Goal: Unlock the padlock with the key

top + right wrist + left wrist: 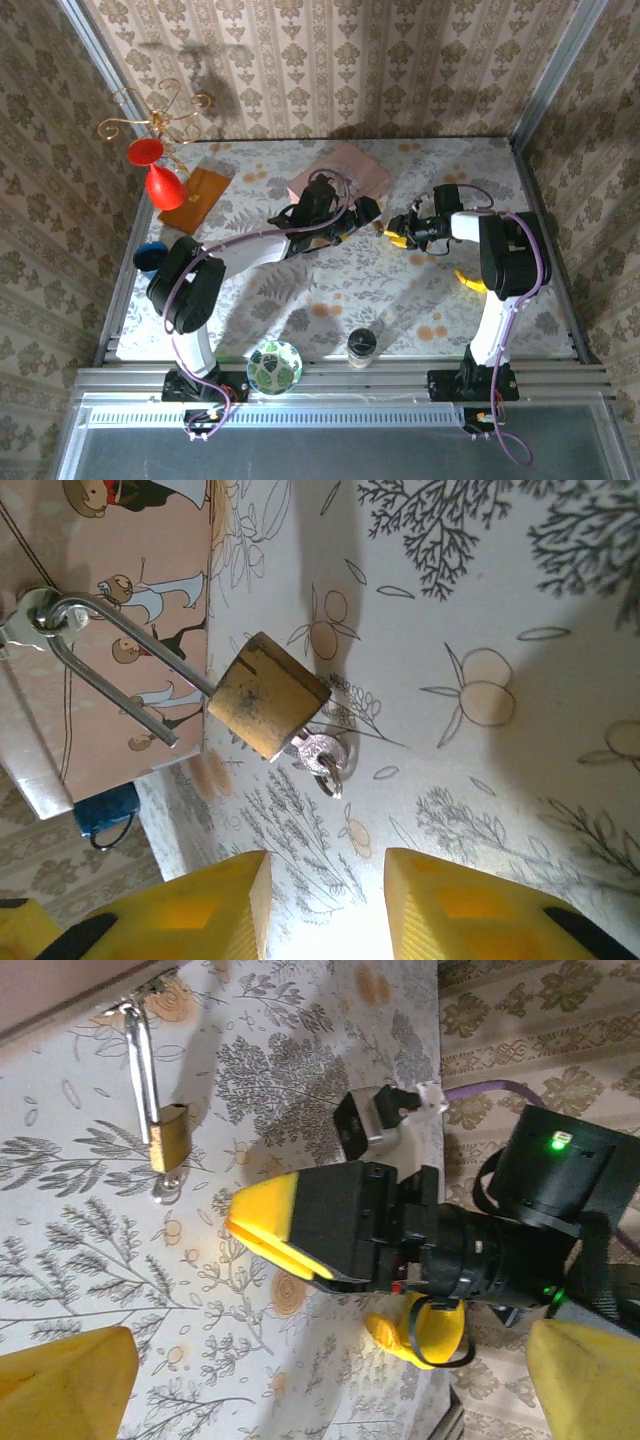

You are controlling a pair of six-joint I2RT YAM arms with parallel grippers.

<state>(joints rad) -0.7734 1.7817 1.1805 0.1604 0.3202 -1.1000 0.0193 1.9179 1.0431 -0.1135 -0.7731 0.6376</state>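
Observation:
The small brass padlock [265, 695] lies on the patterned table, its steel shackle [110, 660] hooked through the metal hasp [35, 615] of the pink box [120, 570]. A silver key [323, 753] with a ring sticks out of the lock's bottom. The shackle's shorter leg appears to end just outside the body. My right gripper [325, 910] is open a short way in front of the key, holding nothing. My left gripper [320, 1390] is open wide, further back, with the padlock [170, 1138] ahead of it. In the top view the padlock [379, 228] sits between the left gripper [365, 213] and right gripper [397, 235].
The pink box [345, 168] stands behind the lock. At the back left are a gold stand with a red goblet [155, 160] and a brown board [195, 198]. A blue object [150, 256] is at the left edge. A patterned bowl [274, 365] and a jar [362, 345] are at the front.

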